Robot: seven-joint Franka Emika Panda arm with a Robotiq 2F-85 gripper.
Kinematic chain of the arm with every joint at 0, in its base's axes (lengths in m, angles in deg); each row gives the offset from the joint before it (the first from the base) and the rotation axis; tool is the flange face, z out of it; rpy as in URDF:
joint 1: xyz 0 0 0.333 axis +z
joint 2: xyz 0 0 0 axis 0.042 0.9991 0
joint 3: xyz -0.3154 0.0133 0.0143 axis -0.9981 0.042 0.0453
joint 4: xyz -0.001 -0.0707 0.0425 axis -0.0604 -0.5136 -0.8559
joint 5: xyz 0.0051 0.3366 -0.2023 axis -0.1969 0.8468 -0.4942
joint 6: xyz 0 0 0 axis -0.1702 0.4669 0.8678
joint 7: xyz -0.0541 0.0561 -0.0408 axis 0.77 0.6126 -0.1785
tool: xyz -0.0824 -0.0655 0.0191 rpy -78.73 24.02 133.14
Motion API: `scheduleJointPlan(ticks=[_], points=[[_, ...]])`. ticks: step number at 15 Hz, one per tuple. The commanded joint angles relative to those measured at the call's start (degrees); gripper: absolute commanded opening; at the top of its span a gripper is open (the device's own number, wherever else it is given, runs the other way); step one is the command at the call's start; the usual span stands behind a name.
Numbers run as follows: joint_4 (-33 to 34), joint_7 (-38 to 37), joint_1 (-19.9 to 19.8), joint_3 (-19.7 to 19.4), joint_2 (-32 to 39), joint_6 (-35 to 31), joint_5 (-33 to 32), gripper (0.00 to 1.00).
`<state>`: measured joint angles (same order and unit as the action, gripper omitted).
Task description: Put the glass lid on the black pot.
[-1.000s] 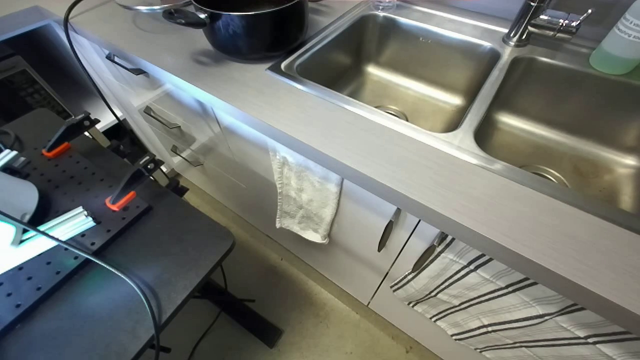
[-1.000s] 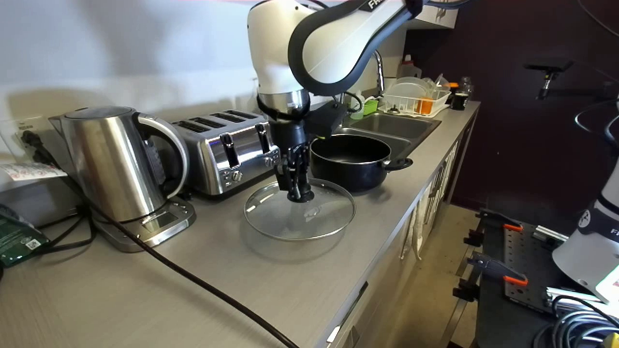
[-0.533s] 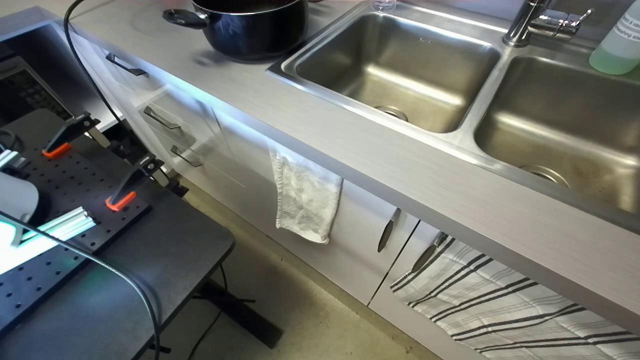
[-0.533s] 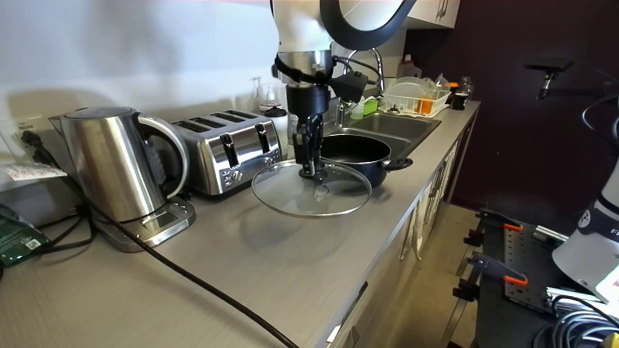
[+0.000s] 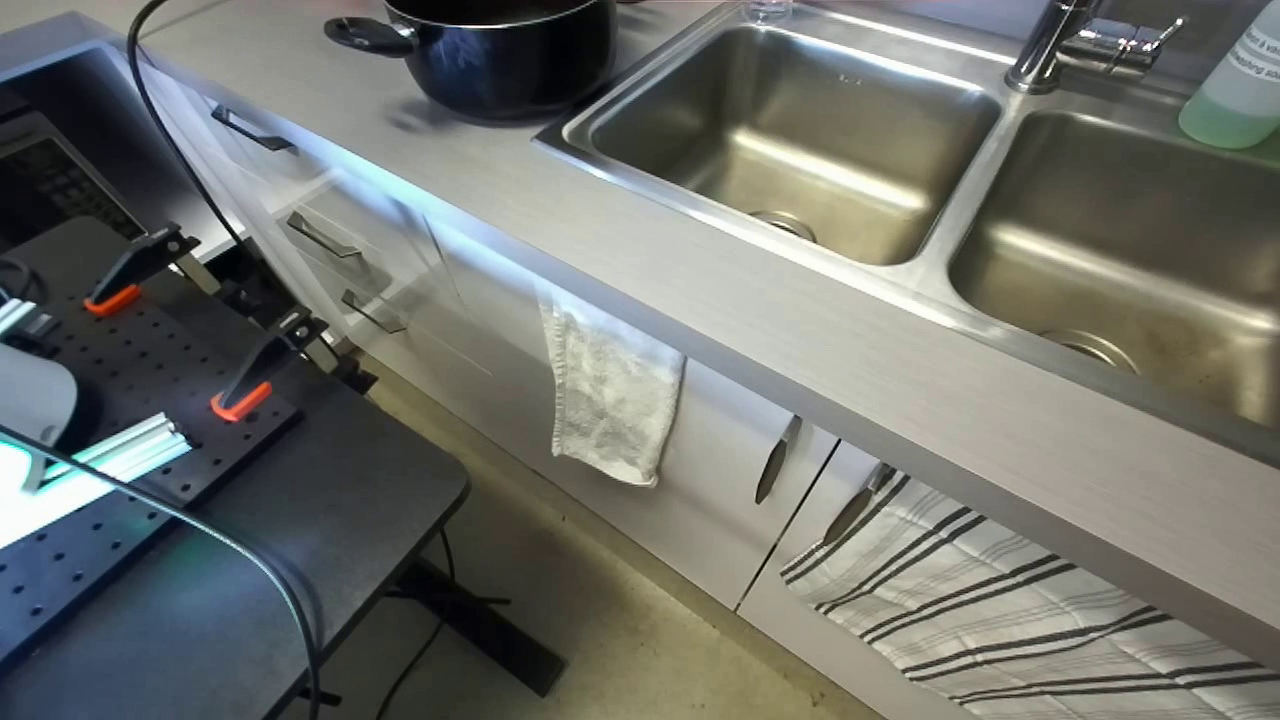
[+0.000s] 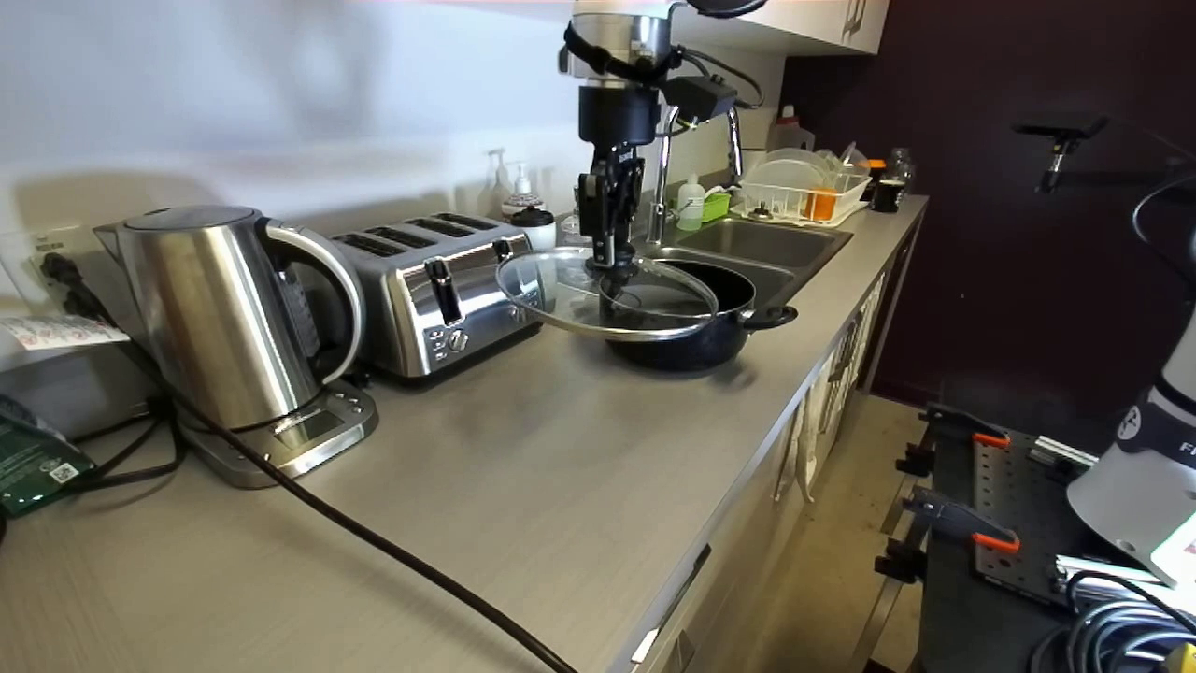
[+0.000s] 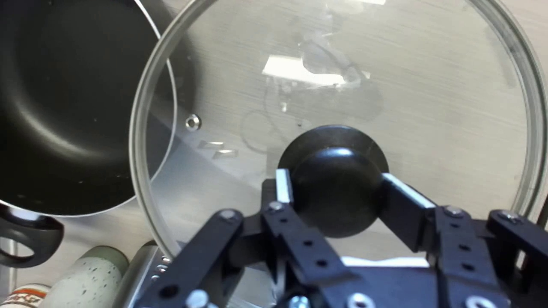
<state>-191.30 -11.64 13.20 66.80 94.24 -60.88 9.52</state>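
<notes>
— Holding anything right now?

— Yes, pinching the round black knob [image 7: 338, 218] of the glass lid [image 6: 579, 294] with the gripper [image 7: 336, 190]; pressing on it from both sides, having the jaws parted by just the knob's breadth.

— Resting on the countertop [image 6: 505, 486], or hanging?

— Hanging above it in an exterior view, tilting slightly down toward the right, and overlapping the left side of the black pot [image 6: 687, 350] from that angle.

— Reaching over the pot in the wrist view too?

— Crossing only its right side with one edge, showing most of the dark interior farther left. Not managing to tell about any touching.

— And finding the pot where?

— Standing upright on the countertop in both exterior views, sitting just beside the double-basin sink [image 5: 945, 245], pointing a short black handle [image 5: 365, 36] left in an exterior view.

— Spotting anything else?

— Seeing a stainless-steel kettle [image 6: 224, 318] standing at the left, a four-slot toaster [image 6: 476, 299] sitting just right of it, and a white dish rack [image 6: 848, 198] resting toward the far end, beyond the sink.

— Looking lower down?

— Finding a white towel [image 5: 610, 400] hanging against the cabinet front [image 5: 500, 340], a striped towel [image 5: 1000, 600] hanging farther right, and, back up by the sink, a bottle of green liquid [image 5: 1235, 110] standing right of the chrome faucet [image 5: 1045, 50].
</notes>
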Motion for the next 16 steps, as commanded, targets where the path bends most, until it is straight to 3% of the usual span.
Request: scheduleJointPlan(ticks=[1, 16], points=[[-0.51, -0.85, -1.94, -1.13, -2.93, 0.39, 0.10, 0.26], [2.68, -11.73, -8.83, -7.97, 0.40, 0.70, -2.33, 0.26]])
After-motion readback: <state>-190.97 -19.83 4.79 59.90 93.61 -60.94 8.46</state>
